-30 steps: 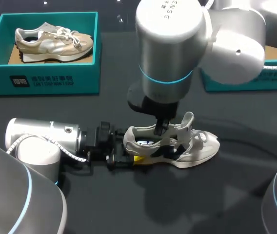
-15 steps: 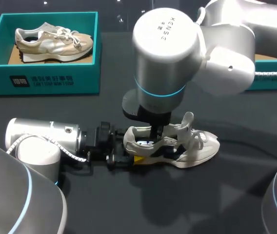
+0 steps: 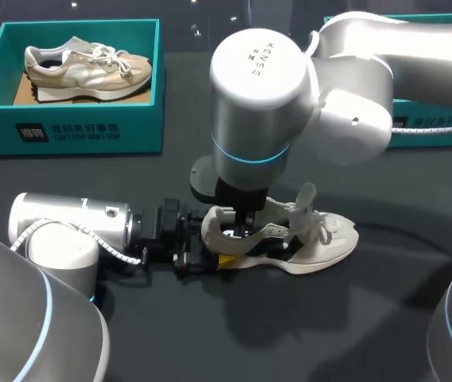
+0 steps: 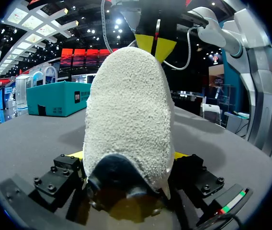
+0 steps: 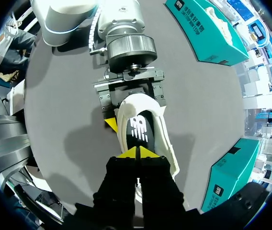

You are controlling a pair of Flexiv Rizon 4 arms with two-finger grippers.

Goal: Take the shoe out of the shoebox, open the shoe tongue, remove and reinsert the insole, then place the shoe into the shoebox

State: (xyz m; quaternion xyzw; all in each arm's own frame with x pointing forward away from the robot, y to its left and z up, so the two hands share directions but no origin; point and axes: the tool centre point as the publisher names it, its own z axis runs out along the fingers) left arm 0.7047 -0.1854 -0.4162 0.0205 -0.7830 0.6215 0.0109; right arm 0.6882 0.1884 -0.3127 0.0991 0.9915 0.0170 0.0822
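A white and grey shoe (image 3: 321, 239) lies on its sole on the dark table, toe to the right. Its heel (image 4: 129, 120) sits between the wide-set fingers of my left gripper (image 3: 210, 243), which lies low on the table and touches it from both sides. My right gripper (image 5: 138, 153) comes down from above with its yellow tips pressed together. The tips are inside the shoe's opening, just over the black insole (image 5: 138, 127). The left wrist view shows those yellow tips (image 4: 155, 45) above the heel. The raised tongue (image 3: 307, 195) stands to the right of them.
A teal shoebox (image 3: 75, 127) at the back left holds a second, beige shoe (image 3: 87, 68). Another teal box (image 3: 441, 131) stands at the back right, mostly hidden by my right arm. Bare table lies in front of the shoe.
My right arm has swung left and lower, and its shut gripper has dipped deeper into the shoe's opening. The left arm and the shoe have stayed put.
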